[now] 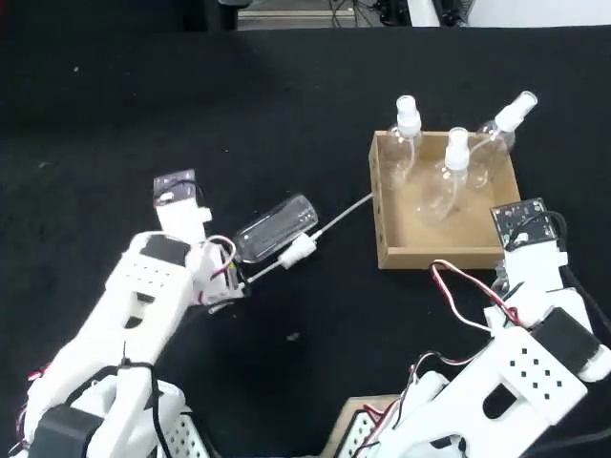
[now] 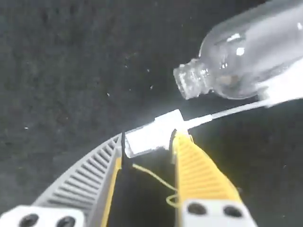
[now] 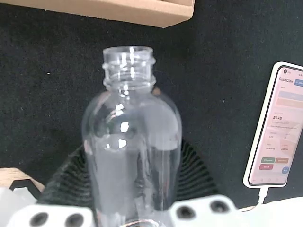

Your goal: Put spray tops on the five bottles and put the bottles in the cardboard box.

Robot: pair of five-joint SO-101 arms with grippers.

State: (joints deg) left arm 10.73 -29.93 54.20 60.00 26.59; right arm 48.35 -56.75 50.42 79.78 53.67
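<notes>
The cardboard box is sitting on the black surface, and three bottles with tops are standing inside it. The right hand is squeezing a clear bottle with an open neck, just outside the box. A second bottle is lying on its side nearby. The left hand is partly open around a small white spray top, close to that bottle's open mouth.
</notes>
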